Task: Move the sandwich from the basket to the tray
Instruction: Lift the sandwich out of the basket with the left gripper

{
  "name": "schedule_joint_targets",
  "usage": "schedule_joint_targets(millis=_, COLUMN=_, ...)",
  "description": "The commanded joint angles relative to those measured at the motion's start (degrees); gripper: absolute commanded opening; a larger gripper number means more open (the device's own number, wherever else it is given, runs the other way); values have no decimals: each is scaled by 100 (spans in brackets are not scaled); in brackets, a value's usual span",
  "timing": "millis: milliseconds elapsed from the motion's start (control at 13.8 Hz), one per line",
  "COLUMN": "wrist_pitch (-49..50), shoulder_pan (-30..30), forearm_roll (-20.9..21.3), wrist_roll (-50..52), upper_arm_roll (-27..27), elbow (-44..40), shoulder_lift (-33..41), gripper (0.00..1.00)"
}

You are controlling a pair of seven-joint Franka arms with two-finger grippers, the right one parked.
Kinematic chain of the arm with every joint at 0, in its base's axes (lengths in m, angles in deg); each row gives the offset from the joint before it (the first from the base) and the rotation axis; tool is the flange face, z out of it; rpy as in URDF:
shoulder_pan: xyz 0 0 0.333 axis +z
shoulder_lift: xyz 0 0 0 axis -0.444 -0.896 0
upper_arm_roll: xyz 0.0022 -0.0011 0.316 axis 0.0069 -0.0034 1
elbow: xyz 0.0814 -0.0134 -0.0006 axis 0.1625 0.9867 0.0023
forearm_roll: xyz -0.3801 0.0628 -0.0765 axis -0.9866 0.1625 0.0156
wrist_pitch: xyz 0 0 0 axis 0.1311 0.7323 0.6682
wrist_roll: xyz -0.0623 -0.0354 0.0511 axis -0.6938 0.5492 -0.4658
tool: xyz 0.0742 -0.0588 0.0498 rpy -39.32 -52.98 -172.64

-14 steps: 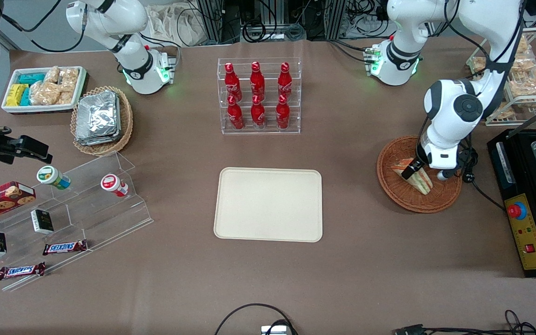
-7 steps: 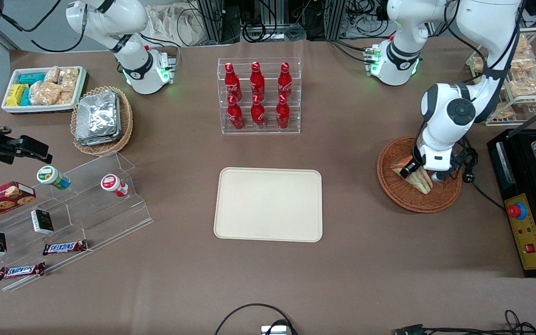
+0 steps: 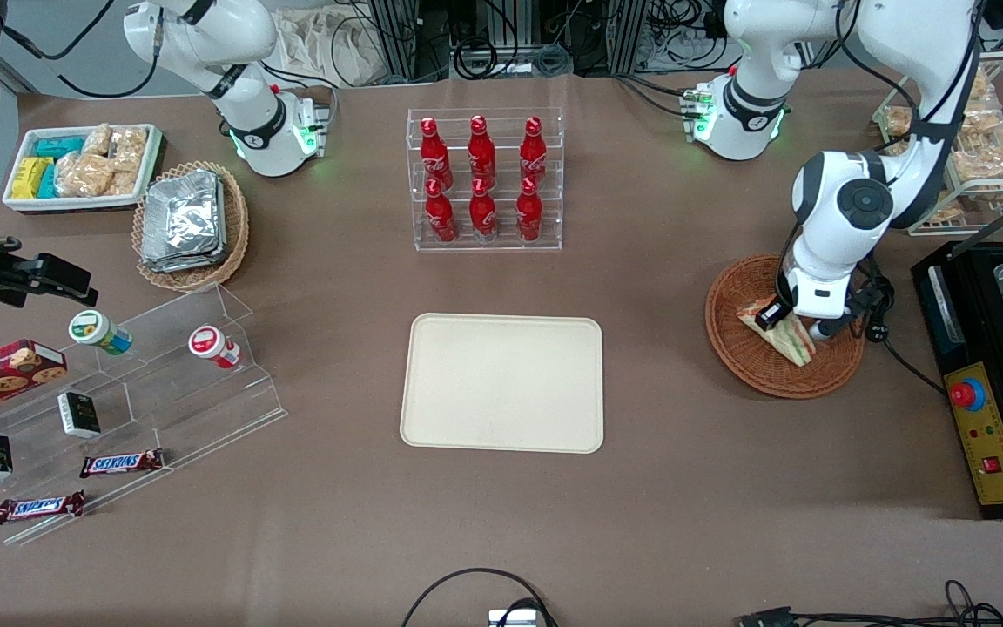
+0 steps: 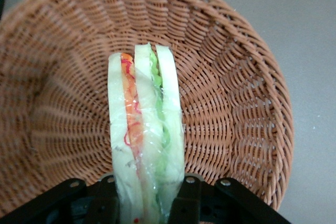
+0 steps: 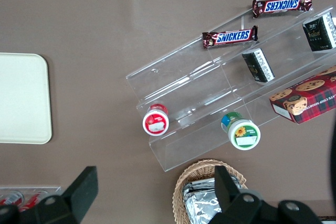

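Note:
The sandwich [image 3: 787,338], a wrapped white-bread wedge with orange and green layers, is inside the reddish-brown wicker basket [image 3: 750,370] toward the working arm's end of the table. My left gripper [image 3: 771,315] is over the basket, shut on the sandwich's wide end. In the left wrist view the sandwich [image 4: 146,129] sits pinched between both black fingers [image 4: 185,203], its tip pointing away over the basket's weave [image 4: 236,103]. I cannot tell whether it is off the basket floor. The cream tray [image 3: 501,383] lies bare at mid-table; a corner shows in the right wrist view [image 5: 23,98].
A clear rack of red bottles [image 3: 484,178] stands farther from the front camera than the tray. A black machine [image 3: 989,383] sits beside the basket at the table's end. The tan basket of foil packs [image 3: 188,222] and clear snack steps [image 3: 118,401] lie toward the parked arm's end.
The wrist has shifted slightly within the basket, and the sandwich has turned a little with it. The grip on the sandwich holds.

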Motion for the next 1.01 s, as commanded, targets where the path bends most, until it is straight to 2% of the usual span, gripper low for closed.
schedule_joint_targets(millis=0, wrist_pitch=781, shoulder_pan=-23, forearm_roll=239, wrist_roll=-671, upper_arm_roll=-81, elbow=-39, shoulder_lift=800, gripper=25)
schedule_joint_targets(millis=217, wrist_pitch=1048, shoulder_pan=-49, forearm_roll=151, wrist_roll=-1656, upper_arm_roll=-99, elbow=-58, shoulder_lift=1171, gripper=28)
schedule_joint_targets(millis=361, wrist_pitch=1065, shoulder_pan=-286, forearm_roll=142, wrist_roll=-1800, upper_arm_roll=-99, elbow=-66, shoulder_lift=1207, gripper=30)
schedule_joint_targets(millis=723, wrist_pitch=1538, shoulder_pan=-1173, forearm_roll=142, wrist_roll=-2257, upper_arm_roll=-90, elbow=-522, shoulder_lift=1154, gripper=22)
schedule_joint_targets(millis=940, wrist_pitch=1558, shoulder_pan=-1701, forearm_roll=142, wrist_roll=-2257, upper_arm_roll=-90, elbow=-707, shoulder_lift=1075, gripper=21)
